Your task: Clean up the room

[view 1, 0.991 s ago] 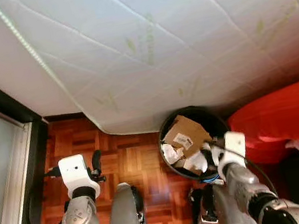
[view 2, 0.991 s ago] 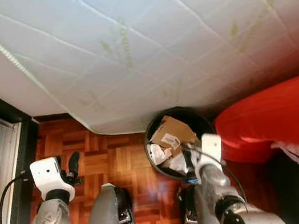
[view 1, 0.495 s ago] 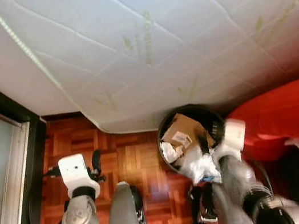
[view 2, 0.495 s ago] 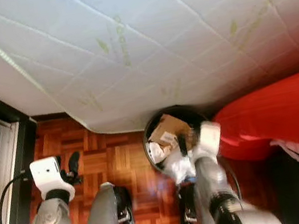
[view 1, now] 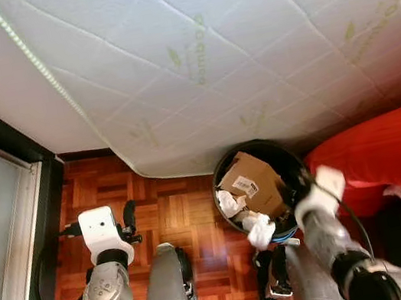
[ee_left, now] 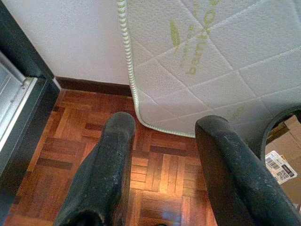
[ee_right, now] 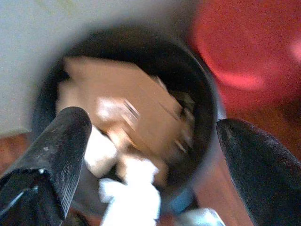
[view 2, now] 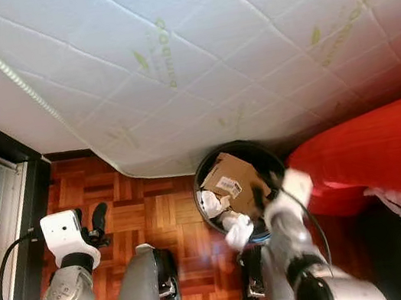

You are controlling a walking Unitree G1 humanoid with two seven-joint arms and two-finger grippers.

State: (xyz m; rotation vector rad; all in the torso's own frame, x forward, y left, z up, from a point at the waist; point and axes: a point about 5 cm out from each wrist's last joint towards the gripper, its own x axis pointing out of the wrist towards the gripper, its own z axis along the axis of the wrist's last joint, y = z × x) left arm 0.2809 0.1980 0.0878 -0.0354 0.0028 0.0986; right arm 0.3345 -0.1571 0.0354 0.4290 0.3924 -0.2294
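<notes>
Parquet: white wad (view 1: 260, 230) on bin (view 1: 290, 162) rim, beside open right hand (ee_right: 150, 155).

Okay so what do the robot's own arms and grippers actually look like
Both arms are silver metal tubes. The left arm ends in a white boxy wrist block with a black cable trailing off it. The left gripper and the right gripper each have two long, rounded, matte black fingers with a scuffed, rough surface.

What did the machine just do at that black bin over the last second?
The right pincer, still over the black bin, has turned and shifted slightly and is open. A crumpled white paper now sits at the bin's near rim. The cardboard box, mattress and left pincer stayed put.
</notes>
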